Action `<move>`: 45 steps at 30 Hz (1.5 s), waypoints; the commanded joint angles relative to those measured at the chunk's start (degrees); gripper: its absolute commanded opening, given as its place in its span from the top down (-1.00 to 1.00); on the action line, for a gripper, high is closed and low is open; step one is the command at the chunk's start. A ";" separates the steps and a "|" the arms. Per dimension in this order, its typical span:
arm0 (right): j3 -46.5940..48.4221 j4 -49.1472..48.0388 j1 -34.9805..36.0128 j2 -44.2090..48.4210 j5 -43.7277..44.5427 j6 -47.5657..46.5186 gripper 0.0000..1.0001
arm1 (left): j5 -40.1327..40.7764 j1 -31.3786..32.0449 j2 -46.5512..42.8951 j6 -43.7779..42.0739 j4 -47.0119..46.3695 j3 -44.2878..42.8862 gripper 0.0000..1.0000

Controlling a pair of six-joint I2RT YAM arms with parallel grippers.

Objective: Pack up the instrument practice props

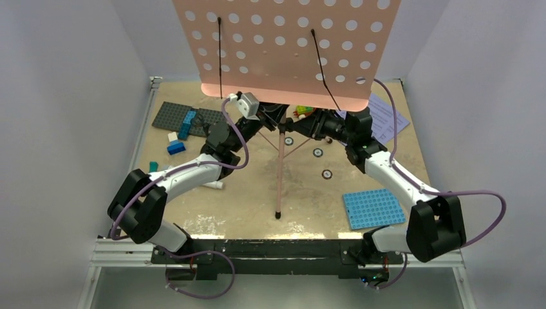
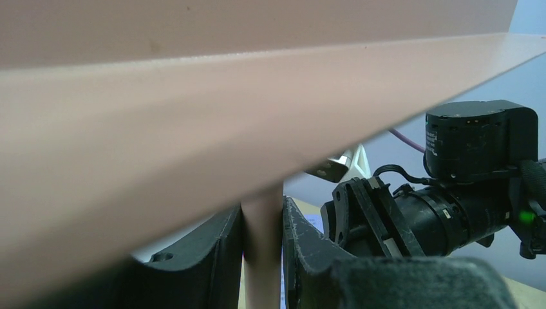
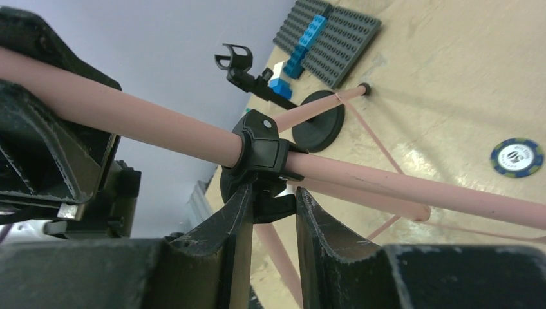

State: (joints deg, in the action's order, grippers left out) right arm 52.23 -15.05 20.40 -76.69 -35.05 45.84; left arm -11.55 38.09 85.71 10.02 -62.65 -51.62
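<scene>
The pink music stand stands upright mid-table, and its hole-dotted desk fills the top of the overhead view. My left gripper is shut on the stand's pink pole just under the desk. My right gripper is shut on the black clamp where the pole meets the tripod legs. The black round-based mic stand rises behind the pole, its clip empty. Lavender pages lie at the far right. A small whitish object lies by my left forearm.
A grey studded plate with blue bricks sits far left, and a blue plate lies near right. Several round chips lie around the tripod. Coloured bricks show under the desk's lip. Walls close in on both sides.
</scene>
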 commanded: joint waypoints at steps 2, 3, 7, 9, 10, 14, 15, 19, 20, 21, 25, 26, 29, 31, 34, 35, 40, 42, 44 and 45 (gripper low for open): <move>-3.63 0.10 0.25 2.10 0.72 -8.64 1.00 | -2.14 0.15 2.01 4.63 3.68 -0.98 1.00; -3.89 -0.50 0.13 1.94 0.17 -6.55 1.00 | -2.09 0.15 2.00 4.65 3.68 -0.88 1.00; -4.34 -4.92 -1.06 0.21 -5.18 4.21 0.37 | -2.09 0.20 1.93 4.28 3.42 -0.51 1.00; -5.27 -9.43 -1.62 -0.76 -8.16 9.38 0.09 | -2.24 0.15 1.64 3.90 3.55 -0.30 1.00; -5.55 -11.15 -1.80 -1.35 -9.32 11.17 0.05 | -2.30 0.20 1.57 3.80 3.63 -0.25 1.00; -6.09 -15.60 -2.29 -2.91 -14.11 16.34 -0.03 | -2.89 0.18 1.22 3.60 3.74 -0.01 1.00; -6.33 -16.81 -2.36 -3.25 -14.83 17.36 -0.03 | -3.01 0.17 1.25 3.52 3.76 -0.06 1.00; -7.08 -23.61 -2.54 -5.58 -17.56 22.85 0.07 | -3.32 0.15 1.37 3.60 3.60 -0.01 1.00; -7.09 -25.16 -2.56 -6.18 -18.04 24.02 0.13 | -3.50 0.15 1.34 3.68 3.59 -0.05 1.00; -7.18 -26.55 -2.56 -6.77 -18.52 25.17 0.22 | -3.60 0.15 1.23 3.69 3.59 -0.05 1.00; -7.32 -29.31 -2.64 -7.98 -18.53 27.53 0.46 | -3.62 0.15 0.89 3.37 3.89 0.03 1.00; -7.32 -29.21 -2.65 -8.08 -18.14 27.60 0.38 | -3.72 0.15 0.82 3.15 4.00 0.07 1.00; -7.48 -29.77 -2.95 -8.04 -17.16 28.58 0.04 | -3.97 0.17 0.61 2.90 4.29 0.14 1.00; -7.30 -29.56 -3.19 -7.95 -16.64 28.96 -0.02 | -3.96 0.18 0.52 2.81 4.30 0.24 1.00; -6.67 -29.00 -3.53 -8.08 -16.23 29.34 -0.03 | -4.01 0.15 0.47 2.81 4.29 0.33 1.00; -6.51 -29.01 -3.61 -8.17 -16.15 29.57 0.00 | -4.06 0.17 0.50 2.82 4.29 0.34 1.00; -6.85 -32.06 -4.13 -9.29 -15.18 32.18 0.22 | -4.24 0.15 0.38 2.83 4.29 0.35 1.00; -6.23 -32.32 -4.14 -9.81 -15.30 32.83 0.32 | -4.25 0.15 0.42 2.81 4.37 0.35 1.00; -5.78 -32.39 -4.14 -10.09 -15.17 33.14 0.34 | -4.34 0.19 0.42 2.77 4.38 0.29 1.00; -5.55 -32.37 -4.14 -10.19 -15.08 33.36 0.33 | -4.39 0.22 0.40 2.73 4.46 0.30 1.00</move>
State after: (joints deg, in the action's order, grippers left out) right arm 44.99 -44.21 16.49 -86.15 -51.22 77.60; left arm -12.93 38.26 86.24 10.76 -62.61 -52.12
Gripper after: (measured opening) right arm 0.339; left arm 0.287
